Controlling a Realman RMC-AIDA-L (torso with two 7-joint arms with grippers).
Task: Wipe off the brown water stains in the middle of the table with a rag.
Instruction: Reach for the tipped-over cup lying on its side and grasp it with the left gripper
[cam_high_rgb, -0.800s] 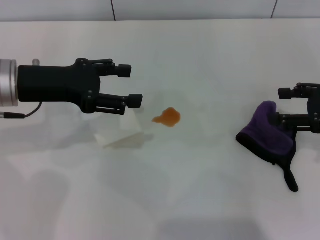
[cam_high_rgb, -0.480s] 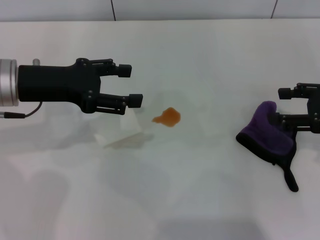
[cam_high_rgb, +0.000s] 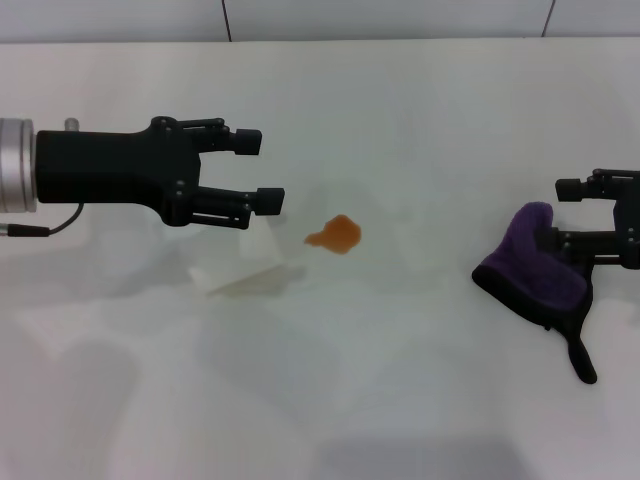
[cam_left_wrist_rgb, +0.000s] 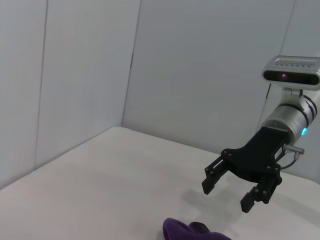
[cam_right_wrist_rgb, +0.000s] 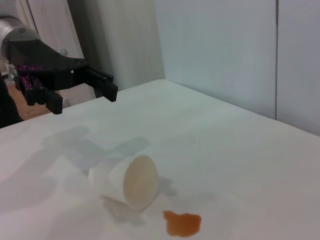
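Hovering left of one brown stain (cam_high_rgb: 336, 235), my left gripper (cam_high_rgb: 254, 171) gaped empty above one tipped cup (cam_high_rgb: 243, 267). Far right of it, my right gripper (cam_high_rgb: 568, 212) stood open above one rag (cam_high_rgb: 532, 265).

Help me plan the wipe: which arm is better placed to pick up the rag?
Right. The right tool is open above the rag. The left tool, also open, hovers over the tipped cup beyond the brown water stain.

- A translucent white cup (cam_high_rgb: 240, 268) lies on its side, its open mouth (cam_right_wrist_rgb: 140, 181) showing a cream inside.
- Its shadow falls beside it.
- Pale grey wall panels (cam_left_wrist_rgb: 200, 70) with thin vertical seams stand behind.
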